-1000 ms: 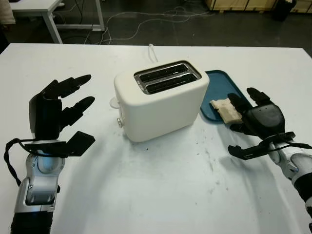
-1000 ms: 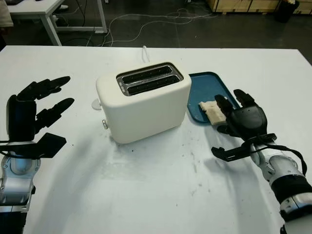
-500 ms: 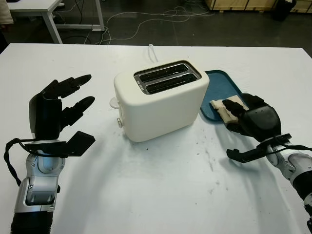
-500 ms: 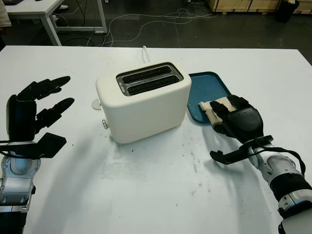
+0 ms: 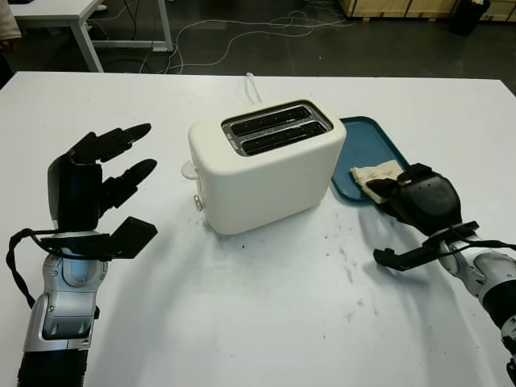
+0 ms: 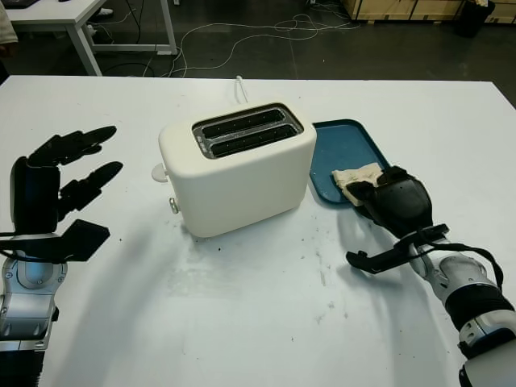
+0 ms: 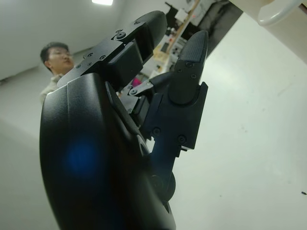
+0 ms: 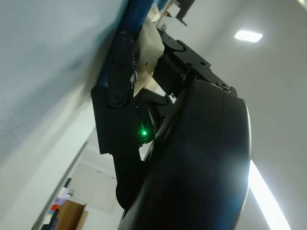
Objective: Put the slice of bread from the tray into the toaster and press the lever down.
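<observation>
The white two-slot toaster (image 5: 266, 165) stands mid-table, its lever (image 5: 188, 169) on the left end and both slots empty. The pale slice of bread (image 5: 375, 173) lies at the near corner of the blue tray (image 5: 363, 141), just right of the toaster. My right hand (image 5: 389, 193) is on it, fingers curled over the slice's near end and thumb (image 5: 395, 258) stretched low over the table. In the right wrist view, the bread (image 8: 148, 40) is pressed between black fingers at the tray's edge (image 8: 136, 19). My left hand (image 5: 121, 177) is open, held up left of the toaster.
The toaster's white cord (image 5: 252, 85) runs toward the table's far edge. Wide bare white tabletop (image 5: 266, 306) stretches in front of the toaster. Another table's legs (image 5: 89, 40) and floor cables lie beyond. A person (image 7: 55, 55) stands in the background of the left wrist view.
My right hand has lowered onto the bread's near end and its fingers have curled down onto the slice. The left hand has not moved.
</observation>
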Available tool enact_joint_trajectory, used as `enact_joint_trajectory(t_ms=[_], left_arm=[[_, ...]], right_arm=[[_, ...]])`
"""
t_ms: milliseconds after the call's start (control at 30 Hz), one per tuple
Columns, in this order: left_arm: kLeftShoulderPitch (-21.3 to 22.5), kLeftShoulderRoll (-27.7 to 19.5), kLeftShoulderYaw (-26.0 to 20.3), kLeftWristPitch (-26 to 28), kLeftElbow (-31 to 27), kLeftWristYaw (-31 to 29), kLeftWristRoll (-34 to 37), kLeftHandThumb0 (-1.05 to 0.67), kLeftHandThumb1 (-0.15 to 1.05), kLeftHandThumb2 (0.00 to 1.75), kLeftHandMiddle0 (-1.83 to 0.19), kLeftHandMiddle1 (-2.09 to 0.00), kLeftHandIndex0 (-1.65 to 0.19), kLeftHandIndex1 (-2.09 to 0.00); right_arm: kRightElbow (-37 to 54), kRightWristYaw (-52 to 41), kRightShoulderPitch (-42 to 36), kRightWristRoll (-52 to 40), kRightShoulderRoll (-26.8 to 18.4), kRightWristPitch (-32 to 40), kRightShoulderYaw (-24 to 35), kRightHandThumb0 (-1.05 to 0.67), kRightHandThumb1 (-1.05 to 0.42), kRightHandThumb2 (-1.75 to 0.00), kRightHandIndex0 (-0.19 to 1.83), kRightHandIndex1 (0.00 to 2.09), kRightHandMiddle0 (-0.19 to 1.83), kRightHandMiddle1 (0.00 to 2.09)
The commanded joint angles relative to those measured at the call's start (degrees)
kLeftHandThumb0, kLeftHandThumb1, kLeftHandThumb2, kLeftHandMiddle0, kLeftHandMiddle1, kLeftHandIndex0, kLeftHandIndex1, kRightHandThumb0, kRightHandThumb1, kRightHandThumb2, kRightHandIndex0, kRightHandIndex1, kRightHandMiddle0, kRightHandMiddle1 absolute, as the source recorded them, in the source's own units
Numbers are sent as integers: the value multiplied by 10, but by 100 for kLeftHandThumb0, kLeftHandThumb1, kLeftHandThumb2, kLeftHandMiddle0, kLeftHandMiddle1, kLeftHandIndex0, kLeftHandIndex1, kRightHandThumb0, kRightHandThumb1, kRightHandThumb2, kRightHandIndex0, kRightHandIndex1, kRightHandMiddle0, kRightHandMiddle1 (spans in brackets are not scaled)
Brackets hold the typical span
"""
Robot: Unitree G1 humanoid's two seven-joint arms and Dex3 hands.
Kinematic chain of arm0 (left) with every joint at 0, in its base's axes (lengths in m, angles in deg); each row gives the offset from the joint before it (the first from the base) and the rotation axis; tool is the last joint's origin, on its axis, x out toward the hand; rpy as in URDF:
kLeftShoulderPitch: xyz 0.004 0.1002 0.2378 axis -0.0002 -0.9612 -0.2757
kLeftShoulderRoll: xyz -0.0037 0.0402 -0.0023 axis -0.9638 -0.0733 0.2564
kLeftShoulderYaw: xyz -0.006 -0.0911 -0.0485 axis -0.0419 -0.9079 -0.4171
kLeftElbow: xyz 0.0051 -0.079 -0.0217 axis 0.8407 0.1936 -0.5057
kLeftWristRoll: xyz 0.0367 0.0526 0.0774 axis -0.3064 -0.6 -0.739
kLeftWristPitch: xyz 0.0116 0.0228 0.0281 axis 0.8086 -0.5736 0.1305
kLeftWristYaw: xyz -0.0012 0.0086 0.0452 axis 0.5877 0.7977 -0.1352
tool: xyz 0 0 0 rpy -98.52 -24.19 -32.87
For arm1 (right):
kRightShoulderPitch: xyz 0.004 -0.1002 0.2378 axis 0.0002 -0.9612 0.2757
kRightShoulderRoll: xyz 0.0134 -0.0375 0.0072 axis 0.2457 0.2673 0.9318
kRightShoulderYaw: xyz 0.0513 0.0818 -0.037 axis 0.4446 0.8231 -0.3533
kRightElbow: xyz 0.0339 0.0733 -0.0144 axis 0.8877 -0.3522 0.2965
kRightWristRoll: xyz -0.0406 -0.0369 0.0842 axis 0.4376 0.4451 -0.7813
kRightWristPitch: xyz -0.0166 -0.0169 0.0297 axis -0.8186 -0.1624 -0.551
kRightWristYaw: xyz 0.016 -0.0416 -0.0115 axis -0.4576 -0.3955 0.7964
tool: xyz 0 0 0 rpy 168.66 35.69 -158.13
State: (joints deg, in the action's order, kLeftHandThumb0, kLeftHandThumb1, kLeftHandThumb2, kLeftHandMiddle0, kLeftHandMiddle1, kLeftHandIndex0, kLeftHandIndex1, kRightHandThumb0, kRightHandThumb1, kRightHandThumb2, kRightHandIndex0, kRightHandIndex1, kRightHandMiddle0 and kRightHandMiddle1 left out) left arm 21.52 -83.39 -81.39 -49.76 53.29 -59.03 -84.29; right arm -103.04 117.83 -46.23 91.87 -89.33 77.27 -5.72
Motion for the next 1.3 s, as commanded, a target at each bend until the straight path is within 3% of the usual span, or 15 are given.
enact_joint_trajectory(t_ms=[0,167,400,500,600,667,967,1267], left_arm=[[-7,1,0,2,-4,1,-2,-38,90,0,-64,-84,-91,-4],[-8,2,1,2,-4,1,-3,-37,89,0,-64,-84,-91,-4],[-9,3,2,0,-2,3,-3,-37,89,0,-64,-83,-91,-3],[-9,4,1,4,-3,3,-4,-37,89,0,-64,-82,-91,-3],[-10,4,1,7,-5,-1,0,-36,89,0,-63,-81,-91,-3],[-11,4,1,5,-4,-1,1,-36,90,0,-64,-81,-91,-3],[-9,3,0,2,-1,0,3,-35,89,0,-64,-81,-91,-2],[-8,2,0,-3,4,8,-4,-37,89,0,-65,-82,-92,-2]], right_arm=[[8,-14,-8,16,-3,20,-11,-47,-92,-54,60,169,71,90],[33,1,-17,25,-7,31,-13,-46,-92,-52,70,174,60,126],[29,47,-15,16,-7,3,-11,-41,-92,-45,69,175,54,143],[35,34,-13,9,-10,-8,-7,-41,-92,-48,67,175,55,138],[41,4,-10,-3,-11,-15,1,-43,-92,-55,63,175,40,166],[56,-37,-6,-9,-16,-17,7,-45,-92,-63,63,175,37,173],[97,-103,18,-28,-43,-54,32,-46,-92,-71,62,175,36,175],[125,-192,39,-30,-55,-59,54,-48,-92,-64,54,175,31,175]])
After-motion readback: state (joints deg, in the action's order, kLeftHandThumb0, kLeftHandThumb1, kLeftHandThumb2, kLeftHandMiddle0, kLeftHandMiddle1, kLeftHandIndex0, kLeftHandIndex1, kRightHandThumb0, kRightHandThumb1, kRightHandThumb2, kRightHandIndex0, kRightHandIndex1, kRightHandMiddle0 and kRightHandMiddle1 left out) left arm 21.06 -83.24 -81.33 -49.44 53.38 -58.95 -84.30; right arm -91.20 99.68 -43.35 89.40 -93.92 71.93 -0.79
